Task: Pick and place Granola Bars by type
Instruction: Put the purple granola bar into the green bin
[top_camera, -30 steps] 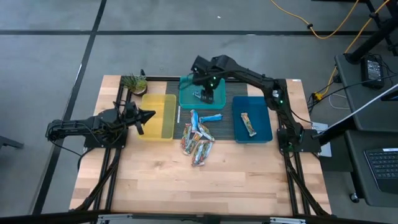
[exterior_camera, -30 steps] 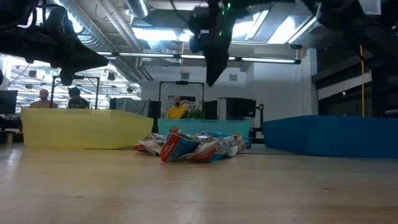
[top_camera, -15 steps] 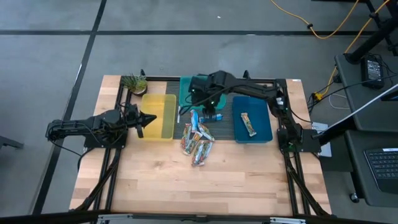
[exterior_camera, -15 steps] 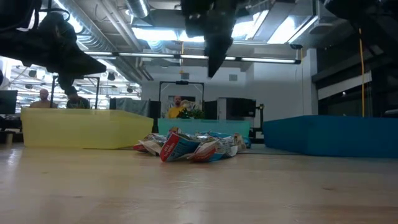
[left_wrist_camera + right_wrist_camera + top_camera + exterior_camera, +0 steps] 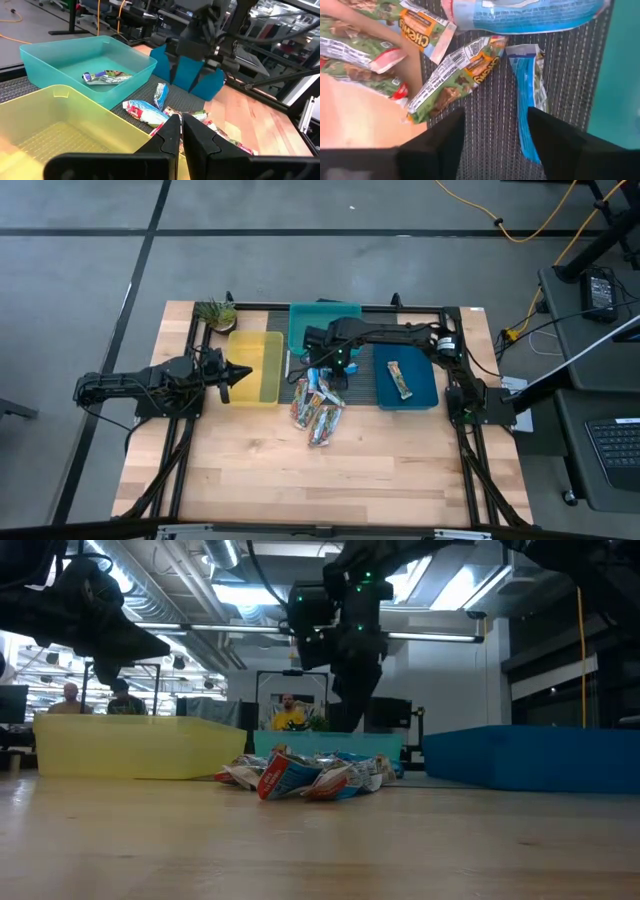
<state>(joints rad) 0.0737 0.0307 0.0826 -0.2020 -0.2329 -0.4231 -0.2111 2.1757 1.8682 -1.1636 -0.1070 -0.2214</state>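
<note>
Several granola bars lie in a heap [image 5: 318, 405] on the table between the bins, also seen in the low view [image 5: 310, 772]. My right gripper [image 5: 335, 370] hangs open just above the heap's far end. In its wrist view [image 5: 495, 145] a tan-green bar [image 5: 460, 75] and a blue-white bar [image 5: 527, 95] lie on the black mat ahead of the fingers. One bar [image 5: 107, 76] rests in the teal bin [image 5: 60, 55], and another [image 5: 400, 380] in the blue bin [image 5: 428, 385]. My left gripper [image 5: 240, 369] waits shut at the yellow bin's left wall.
The yellow bin [image 5: 255, 367] holds nothing. A small potted plant [image 5: 215, 312] stands at the far left corner. A black mesh mat [image 5: 365, 350] lies under the bins. Bare wood [image 5: 320, 480] stretches to the near edge. People [image 5: 288, 712] stand in the room beyond.
My right gripper has moved from above the teal bin toward the table's near edge and down, and now hangs over the far end of the heap. The bars have not moved. The left arm has kept still.
</note>
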